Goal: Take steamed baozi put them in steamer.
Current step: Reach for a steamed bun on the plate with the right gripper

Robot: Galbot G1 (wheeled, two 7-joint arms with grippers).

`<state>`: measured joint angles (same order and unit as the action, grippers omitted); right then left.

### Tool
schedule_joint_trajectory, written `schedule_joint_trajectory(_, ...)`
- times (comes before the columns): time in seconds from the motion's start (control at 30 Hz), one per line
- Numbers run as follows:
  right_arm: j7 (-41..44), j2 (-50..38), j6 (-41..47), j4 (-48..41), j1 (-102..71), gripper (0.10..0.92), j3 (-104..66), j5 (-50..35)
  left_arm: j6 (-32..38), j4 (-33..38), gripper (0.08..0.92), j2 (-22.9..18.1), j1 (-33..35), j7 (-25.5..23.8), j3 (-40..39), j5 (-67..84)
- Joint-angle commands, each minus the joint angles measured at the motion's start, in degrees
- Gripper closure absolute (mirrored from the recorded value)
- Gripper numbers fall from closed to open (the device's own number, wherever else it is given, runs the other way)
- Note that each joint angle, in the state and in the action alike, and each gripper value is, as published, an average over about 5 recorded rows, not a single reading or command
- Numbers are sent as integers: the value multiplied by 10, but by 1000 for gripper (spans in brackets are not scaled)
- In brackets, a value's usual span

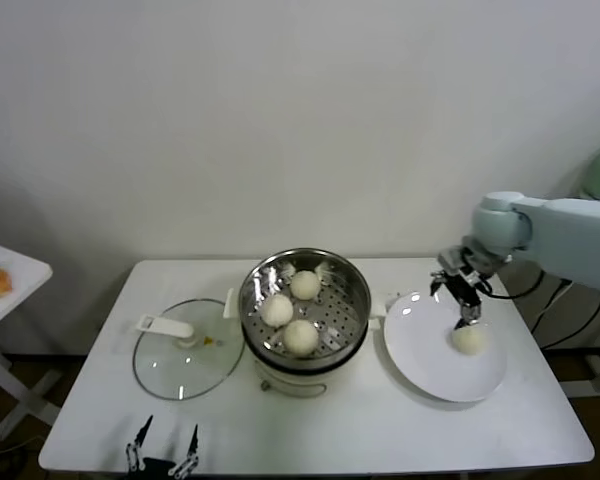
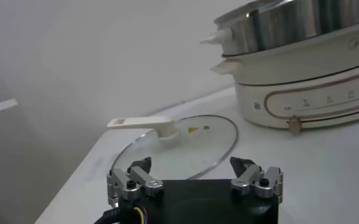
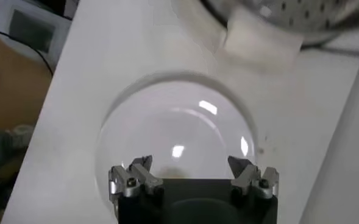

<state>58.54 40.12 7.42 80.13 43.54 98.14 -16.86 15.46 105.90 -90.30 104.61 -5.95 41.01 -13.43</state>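
The steamer (image 1: pixel 333 312), a shiny perforated basket on a white cooker base, stands mid-table with three off-white baozi inside (image 1: pixel 304 284) (image 1: pixel 277 310) (image 1: pixel 300 337). A fourth baozi (image 1: pixel 468 340) lies on the white plate (image 1: pixel 425 350) to its right. My right gripper (image 1: pixel 466 312) hangs well above that baozi, pointing down. In the right wrist view the gripper (image 3: pixel 192 170) is open over the plate (image 3: pixel 179 128) and the baozi is hidden beneath it. My left gripper (image 1: pixel 163 455) is open and empty, parked at the table's front edge.
The glass lid with a white handle (image 1: pixel 188 350) lies flat left of the steamer, and shows in the left wrist view (image 2: pixel 185 143) ahead of the left gripper (image 2: pixel 194 173). A small side table (image 1: pixel 5 285) stands at far left. The steamer's handle (image 3: pixel 258 39) lies left of the plate.
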Motion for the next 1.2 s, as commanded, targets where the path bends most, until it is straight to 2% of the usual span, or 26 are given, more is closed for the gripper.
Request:
schedule_joint_trajectory(0.03, -4, -52, 18, -101, -156, 203, -117, 90, 0, 1, 177, -1, 6, 1, 2, -5)
schedule_joint_trajectory(0.8, -11, 26, -11, -249, -313, 203, -257, 156, 1, -5, 177, -12, 15, 3, 5, -21)
schedule_joint_trajectory(1.07, -9, 36, -10, -250, -320, 203, -262, 158, 0, -6, 177, -12, 13, 3, 7, -20)
schedule_joint_trajectory(1.2, -9, 37, -8, -248, -319, 228, -262, 159, -1, -7, 177, -12, 11, 3, 6, -19)
